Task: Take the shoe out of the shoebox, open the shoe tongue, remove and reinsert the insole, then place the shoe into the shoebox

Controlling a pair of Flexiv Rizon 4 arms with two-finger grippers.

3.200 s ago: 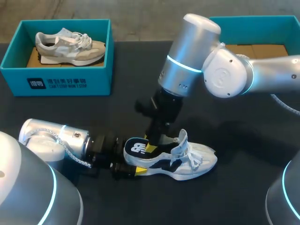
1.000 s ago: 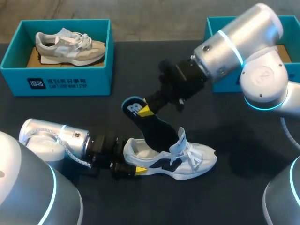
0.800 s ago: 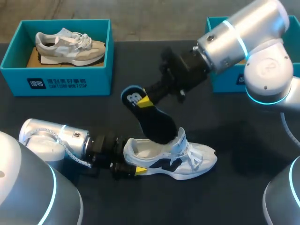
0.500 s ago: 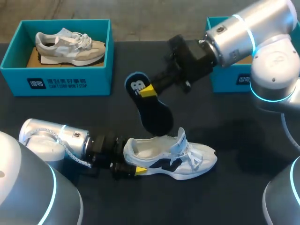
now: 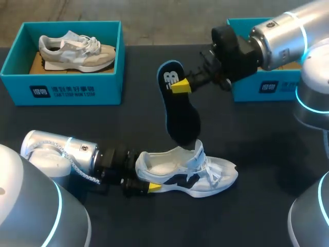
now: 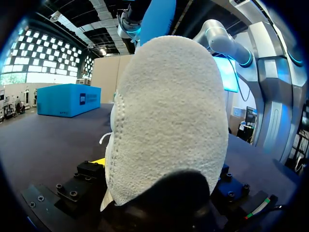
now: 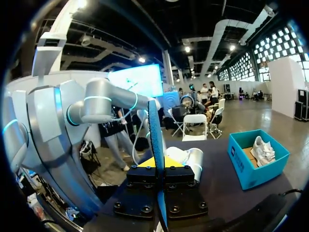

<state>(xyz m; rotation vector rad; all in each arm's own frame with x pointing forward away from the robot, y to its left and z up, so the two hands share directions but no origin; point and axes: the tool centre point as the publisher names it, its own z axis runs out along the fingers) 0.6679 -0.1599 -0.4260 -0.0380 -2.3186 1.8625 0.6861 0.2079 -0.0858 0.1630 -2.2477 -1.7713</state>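
A white shoe point(image 5: 205, 177) with navy marks lies on its sole on the dark table, toe to the right. My left gripper point(image 5: 145, 171) stands wide around its heel with a finger on each side, and the heel point(image 6: 169, 121) fills the left wrist view. My right gripper point(image 5: 180, 86) is shut on the heel end of a dark, blue-edged insole point(image 5: 181, 121). The insole hangs in the air above the shoe, its toe end just over the tongue. In the right wrist view the insole point(image 7: 155, 140) shows edge-on between the right gripper's point(image 7: 158, 164) yellow tips.
A teal shoebox point(image 5: 15, 77) at the back left holds a grey and beige shoe point(image 5: 77, 51). A second teal box point(image 5: 272, 87) stands at the back right, partly behind my right arm. The table is dark and bare between the boxes and the shoe.
My right gripper has lifted the insole out of the shoe and carried it up and to the right. The insole's toe has come free. The left arm and the shoe have stayed still.
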